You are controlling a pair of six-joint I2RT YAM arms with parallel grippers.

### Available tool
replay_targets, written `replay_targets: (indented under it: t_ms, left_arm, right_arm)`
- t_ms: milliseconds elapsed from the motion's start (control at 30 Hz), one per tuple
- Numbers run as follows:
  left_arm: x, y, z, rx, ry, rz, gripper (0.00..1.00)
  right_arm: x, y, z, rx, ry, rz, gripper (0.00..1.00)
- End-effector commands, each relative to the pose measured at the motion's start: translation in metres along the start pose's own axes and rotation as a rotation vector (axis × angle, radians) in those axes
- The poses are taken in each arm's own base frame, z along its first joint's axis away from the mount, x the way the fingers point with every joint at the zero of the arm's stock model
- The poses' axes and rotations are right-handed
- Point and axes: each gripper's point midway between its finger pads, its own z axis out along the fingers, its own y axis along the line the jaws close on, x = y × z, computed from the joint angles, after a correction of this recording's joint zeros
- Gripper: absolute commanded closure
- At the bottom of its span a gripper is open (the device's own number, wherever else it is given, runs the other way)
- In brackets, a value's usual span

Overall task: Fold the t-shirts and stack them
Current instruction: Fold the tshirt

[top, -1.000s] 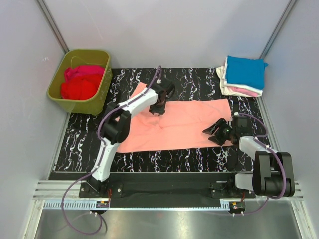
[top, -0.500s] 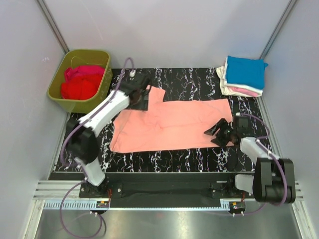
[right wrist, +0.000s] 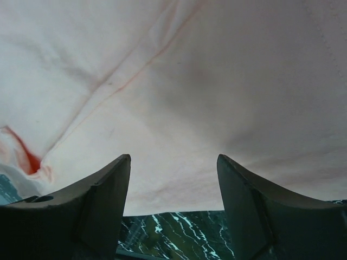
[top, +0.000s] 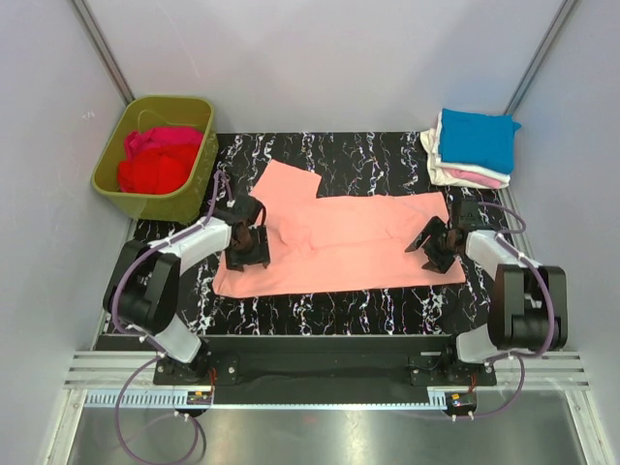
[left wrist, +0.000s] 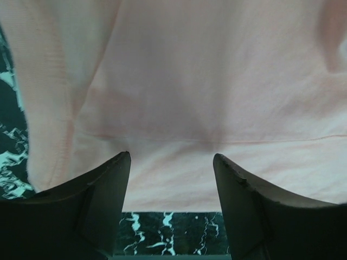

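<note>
A salmon-pink t-shirt (top: 339, 242) lies spread flat across the black marbled mat, one sleeve sticking out at the back left. My left gripper (top: 254, 246) is open and low over the shirt's left end; the left wrist view shows its fingers (left wrist: 103, 195) straddling the pink edge (left wrist: 173, 184). My right gripper (top: 433, 244) is open at the shirt's right end, with the cloth edge (right wrist: 173, 179) between its fingers (right wrist: 103, 200). Neither holds anything. A stack of folded shirts (top: 473, 147), blue on top over cream and pink, sits at the back right. Red and magenta shirts (top: 158, 161) lie in the tub.
An olive-green plastic tub (top: 155, 199) stands at the back left, on the mat. The black marbled mat (top: 368, 305) shows bare strips in front of and behind the shirt. Grey walls close in on both sides.
My left arm swung from the shirt's back left corner down to its left edge and let the sleeve go. The right gripper shifted slightly back along the right edge. The shirt lies flatter.
</note>
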Motion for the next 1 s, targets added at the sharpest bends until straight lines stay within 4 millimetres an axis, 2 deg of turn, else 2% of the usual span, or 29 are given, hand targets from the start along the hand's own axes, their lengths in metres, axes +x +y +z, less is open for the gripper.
replay_targets:
  t_ms: [0,100,233,267,333,367,433,467,500,567,633,733,767,800,833,867,900,933,967]
  left_arm:
    - [-0.010,-0.018,0.010,0.086,-0.037,-0.044,0.33]
    - [0.002,-0.011,0.014,0.073,-0.016,-0.055,0.33]
    - [0.018,-0.002,0.012,0.062,0.003,-0.077,0.34]
    - [0.029,0.003,0.013,0.051,0.020,-0.091,0.34]
    - [0.036,0.001,0.003,0.080,0.020,-0.120,0.34]
    - [0.048,0.006,0.003,0.066,0.042,-0.123,0.34]
    - [0.055,0.007,-0.009,0.081,0.023,-0.138,0.34]
    - [0.070,0.011,-0.010,0.071,0.050,-0.151,0.34]
    - [0.072,0.009,-0.019,0.093,0.029,-0.159,0.34]
    - [0.088,0.009,-0.026,0.103,0.051,-0.178,0.33]
    - [0.088,0.004,-0.038,0.144,0.022,-0.185,0.32]
    - [0.070,0.004,-0.059,0.145,-0.043,-0.131,0.27]
    - [0.042,0.005,-0.073,0.112,-0.136,-0.118,0.26]
    - [0.029,0.004,-0.075,0.095,-0.154,-0.095,0.25]
    - [0.014,0.003,-0.081,0.093,-0.178,-0.044,0.25]
    - [-0.018,-0.006,-0.091,0.105,-0.225,-0.043,0.25]
    - [-0.035,-0.010,-0.095,0.109,-0.248,-0.033,0.25]
    - [-0.067,-0.022,-0.115,0.144,-0.315,-0.002,0.25]
    - [-0.087,-0.022,-0.105,0.128,-0.312,-0.006,0.25]
  right_arm:
    - [0.015,-0.026,0.008,0.120,0.074,0.003,0.29]
    - [0.032,-0.042,0.007,0.160,0.099,0.044,0.29]
    - [0.052,-0.048,-0.003,0.162,0.117,0.102,0.29]
    - [0.054,-0.049,-0.007,0.174,0.117,0.133,0.29]
    - [0.062,-0.052,-0.020,0.197,0.129,0.157,0.28]
    - [0.065,-0.057,-0.025,0.222,0.127,0.164,0.27]
    - [0.074,-0.061,-0.040,0.236,0.126,0.180,0.25]
    - [0.077,-0.062,-0.045,0.238,0.120,0.186,0.24]
    - [0.081,-0.062,-0.053,0.224,0.108,0.189,0.22]
    - [0.084,-0.057,-0.060,0.191,0.098,0.215,0.21]
    - [0.083,-0.048,-0.071,0.150,0.074,0.229,0.20]
    - [0.067,-0.026,-0.087,0.068,0.022,0.199,0.18]
    - [0.062,-0.019,-0.090,0.040,0.005,0.174,0.18]
    - [0.048,-0.005,-0.096,-0.014,-0.039,0.138,0.18]
    - [0.043,0.002,-0.098,-0.048,-0.050,0.101,0.18]
    - [0.044,0.016,-0.101,-0.114,-0.031,0.075,0.18]
    - [0.037,0.029,-0.100,-0.180,-0.046,0.042,0.18]
    - [0.042,0.040,-0.100,-0.247,-0.015,0.022,0.16]
    - [0.043,0.046,-0.089,-0.281,-0.009,0.000,0.16]
